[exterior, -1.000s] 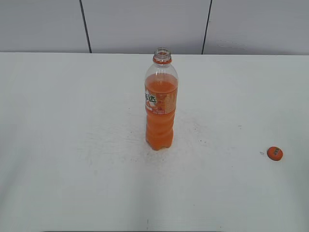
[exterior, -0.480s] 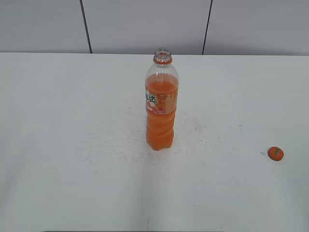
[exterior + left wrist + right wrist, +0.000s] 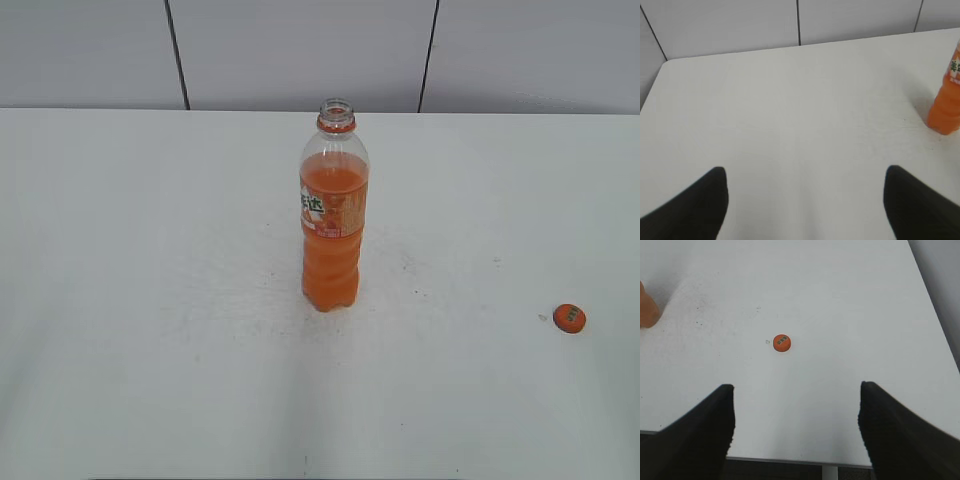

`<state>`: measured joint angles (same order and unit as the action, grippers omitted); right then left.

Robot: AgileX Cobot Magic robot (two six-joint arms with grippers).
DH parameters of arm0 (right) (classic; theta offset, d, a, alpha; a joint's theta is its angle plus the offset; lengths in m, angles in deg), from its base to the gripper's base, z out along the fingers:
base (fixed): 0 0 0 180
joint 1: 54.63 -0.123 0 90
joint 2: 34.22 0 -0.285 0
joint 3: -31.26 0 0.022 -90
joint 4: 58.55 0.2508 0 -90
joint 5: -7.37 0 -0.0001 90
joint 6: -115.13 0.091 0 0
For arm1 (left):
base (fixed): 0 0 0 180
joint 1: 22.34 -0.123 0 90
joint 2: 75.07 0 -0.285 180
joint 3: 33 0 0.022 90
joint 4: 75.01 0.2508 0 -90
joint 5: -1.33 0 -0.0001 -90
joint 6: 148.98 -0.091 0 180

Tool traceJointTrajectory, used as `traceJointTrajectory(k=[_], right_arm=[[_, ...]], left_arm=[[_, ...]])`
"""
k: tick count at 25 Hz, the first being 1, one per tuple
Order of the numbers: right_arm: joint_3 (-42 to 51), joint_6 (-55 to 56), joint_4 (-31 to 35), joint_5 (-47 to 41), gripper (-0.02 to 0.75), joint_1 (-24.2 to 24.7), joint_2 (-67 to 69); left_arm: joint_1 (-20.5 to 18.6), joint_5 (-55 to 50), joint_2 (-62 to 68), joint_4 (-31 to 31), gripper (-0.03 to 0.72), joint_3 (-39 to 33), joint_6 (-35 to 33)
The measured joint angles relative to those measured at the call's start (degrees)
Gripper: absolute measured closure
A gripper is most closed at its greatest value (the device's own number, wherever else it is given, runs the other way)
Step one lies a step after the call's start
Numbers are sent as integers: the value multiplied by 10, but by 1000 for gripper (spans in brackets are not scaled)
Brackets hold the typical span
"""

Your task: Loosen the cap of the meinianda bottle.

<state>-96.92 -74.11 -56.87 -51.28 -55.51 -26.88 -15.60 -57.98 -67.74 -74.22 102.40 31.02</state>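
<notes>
The meinianda bottle (image 3: 334, 215) stands upright in the middle of the white table, its neck open with no cap on it. Its lower body shows at the right edge of the left wrist view (image 3: 946, 107) and at the left edge of the right wrist view (image 3: 646, 307). The orange cap (image 3: 569, 318) lies on the table far right of the bottle, also in the right wrist view (image 3: 782, 342). My left gripper (image 3: 805, 172) is open and empty over bare table. My right gripper (image 3: 796, 390) is open and empty near the table's front edge, short of the cap.
The white table (image 3: 150, 300) reaches back to a grey panelled wall (image 3: 300, 50). The table's front edge and a leg show in the right wrist view (image 3: 830, 462). Neither gripper shows in the exterior view.
</notes>
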Motion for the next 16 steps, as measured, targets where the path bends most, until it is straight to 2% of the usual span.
traceJointTrajectory(k=[7, 16], right_arm=[[0, 0, 0, 0, 160, 0, 0], [0, 0, 0, 0, 160, 0, 0]], left_arm=[[-47, 0, 0, -1, 111, 0, 0], [-50, 0, 0, -1, 114, 0, 0]])
